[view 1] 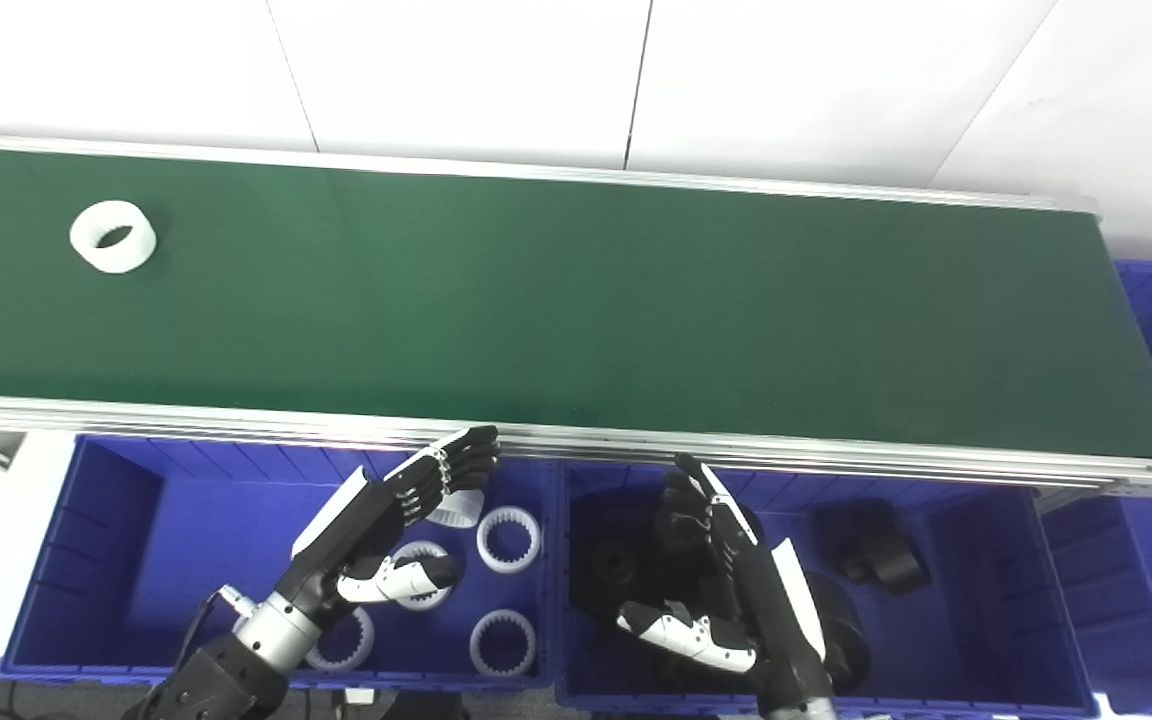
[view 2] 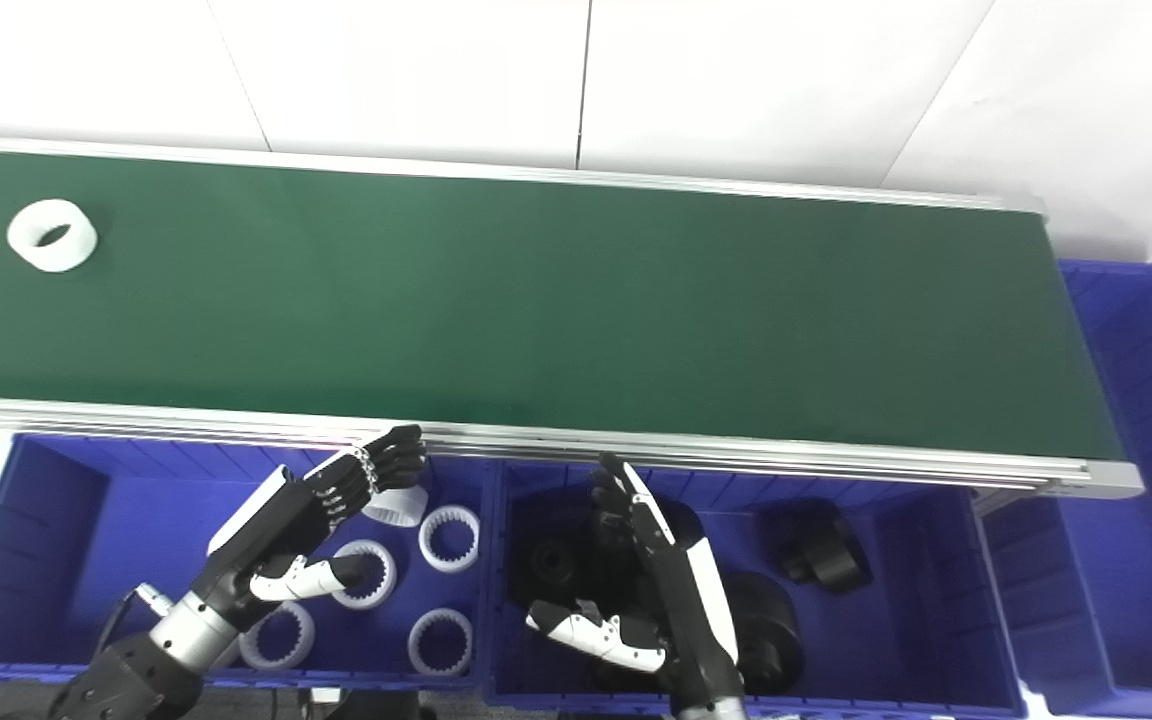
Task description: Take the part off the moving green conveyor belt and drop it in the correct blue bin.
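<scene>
White plastic ring part (view 1: pixel 113 236) at 10 o'clock on green conveyor belt (view 1: pixel 576 300), well apart from my hands. Left hand (view 1: pixel 391 525) empty, fingers apart over blue bin of white rings (view 1: pixel 46 560); right hand (view 1: pixel 726 580) likewise spread. Judging light, stiff, smooth: pinch across rim.

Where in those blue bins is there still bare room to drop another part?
The left bin is bare on its left half; white rings crowd its right side under the left hand. The right bin has bare floor at its right end; black parts and the right hand fill the rest.
</scene>
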